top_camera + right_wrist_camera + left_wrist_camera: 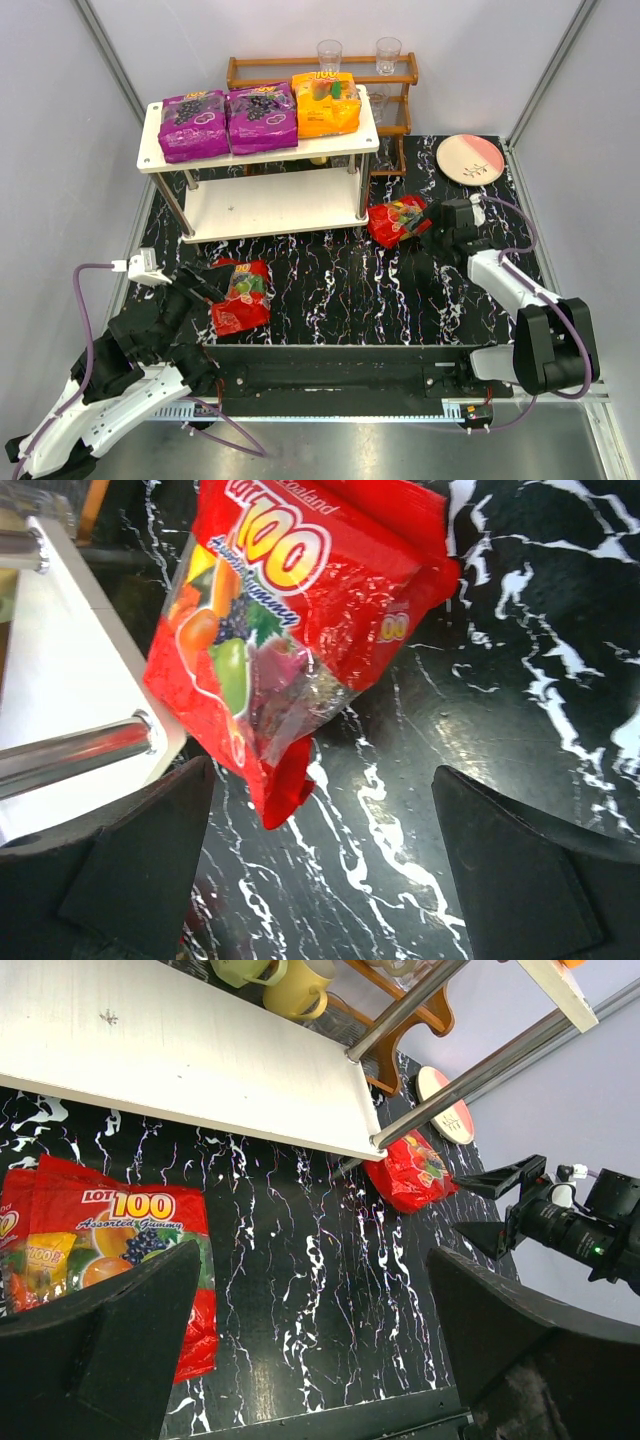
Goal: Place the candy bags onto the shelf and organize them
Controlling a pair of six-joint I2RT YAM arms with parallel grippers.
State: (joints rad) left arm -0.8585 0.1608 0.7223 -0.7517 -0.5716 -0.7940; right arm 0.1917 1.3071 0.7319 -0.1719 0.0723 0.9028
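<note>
The right hand (432,222) gaped wide and empty beside a glossy red pillow-shaped candy bag (396,222) printed with fruit. It lay on the black marbled desk (340,290), against the white two-tier shelf (270,210) at its front leg. The left hand (195,290), equally wide, hovered by a second red bag (241,296). Two purple bags (193,125) and an orange bag (325,103) sat on top.

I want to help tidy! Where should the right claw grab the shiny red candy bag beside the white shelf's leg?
Probably grip the glossy red plastic candy bag by its flat sealed end nearest the open right gripper, coming from the black marbled table side. Its other side crowds the white shelf board and silver leg, leaving little room.
</note>
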